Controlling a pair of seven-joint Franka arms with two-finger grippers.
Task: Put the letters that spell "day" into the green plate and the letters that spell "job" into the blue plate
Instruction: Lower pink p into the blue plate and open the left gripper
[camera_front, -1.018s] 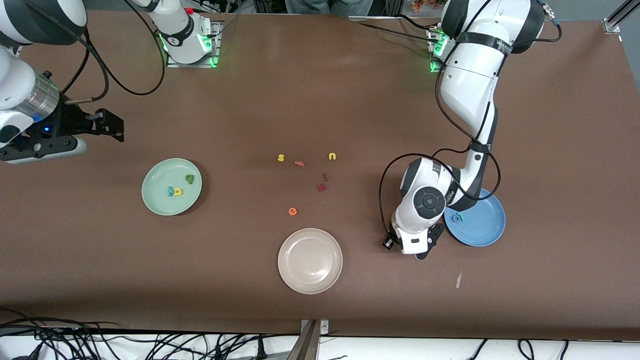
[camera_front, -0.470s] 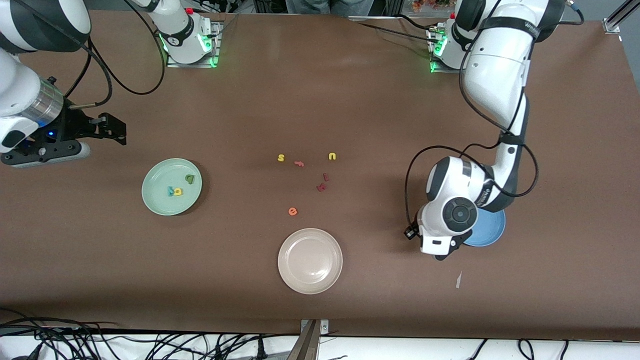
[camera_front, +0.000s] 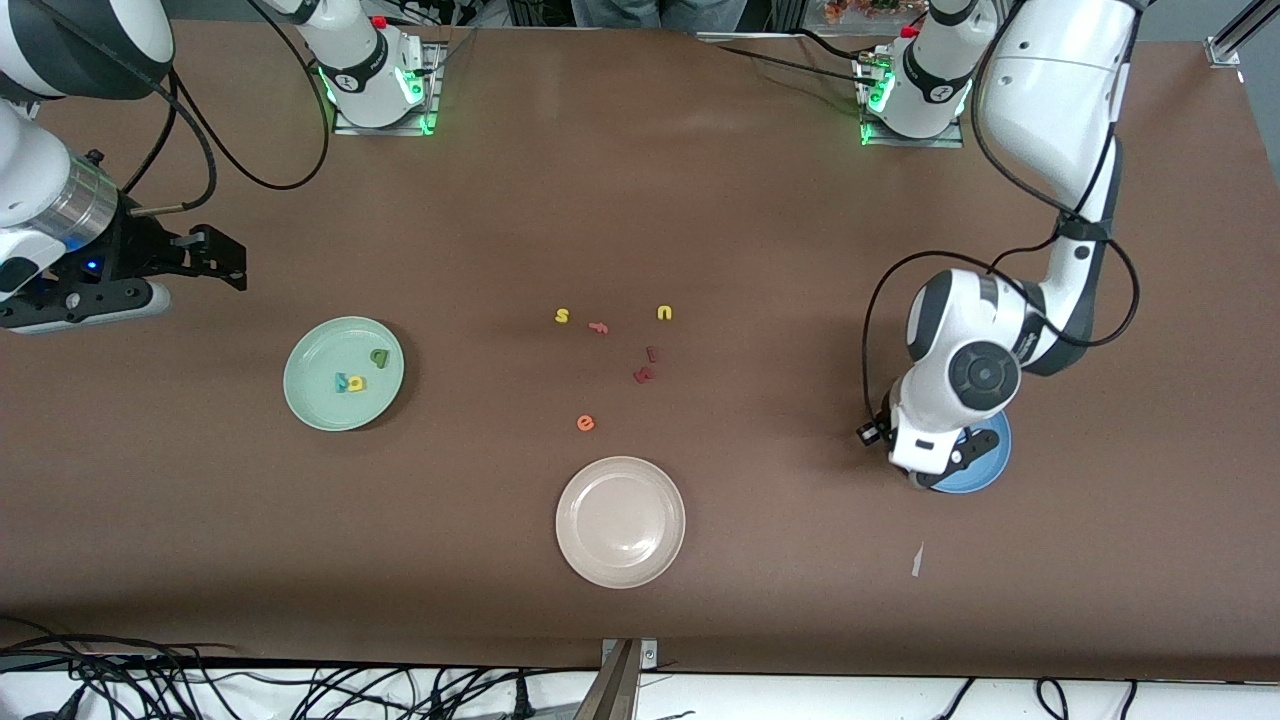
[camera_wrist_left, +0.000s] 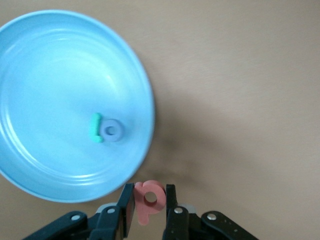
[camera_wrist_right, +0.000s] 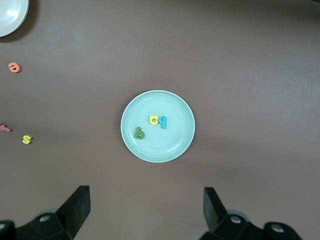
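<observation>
Your left hand (camera_wrist_left: 146, 206) is clamped on the pink b (camera_wrist_left: 149, 199), low in the left wrist frame, and it sits over bare tabletop (camera_wrist_left: 240, 100) just outside the blue plate (camera_wrist_left: 30, 65), whose rim curves past right beside the letter. If you let go here, the b likely lands on the tabletop or clips the rim and bounces out, because the hand is not yet over the plate's floor. The j (camera_wrist_left: 95, 127) and the o (camera_wrist_left: 111, 130) lie touching each other near the plate's middle; a drop straight onto them could knock one aside, and a low pass could catch the rim and shove the plate. The b is pinched near one edge, so it may twist as the jaws part. In the front view, at right of centre, the left arm's wrist covers most of the blue plate (camera_front: 990, 470), so the hand, the b and the two letters inside are hidden there, and you cannot judge its height above the plate. Your right hand (camera_wrist_right: 145, 207) waits spread wide and empty high over the green plate (camera_wrist_right: 177, 145), at centre of the right wrist frame, where the yellow letter (camera_wrist_right: 154, 120), the y (camera_wrist_right: 163, 121) and the olive letter (camera_wrist_right: 139, 133) already lie.
</observation>
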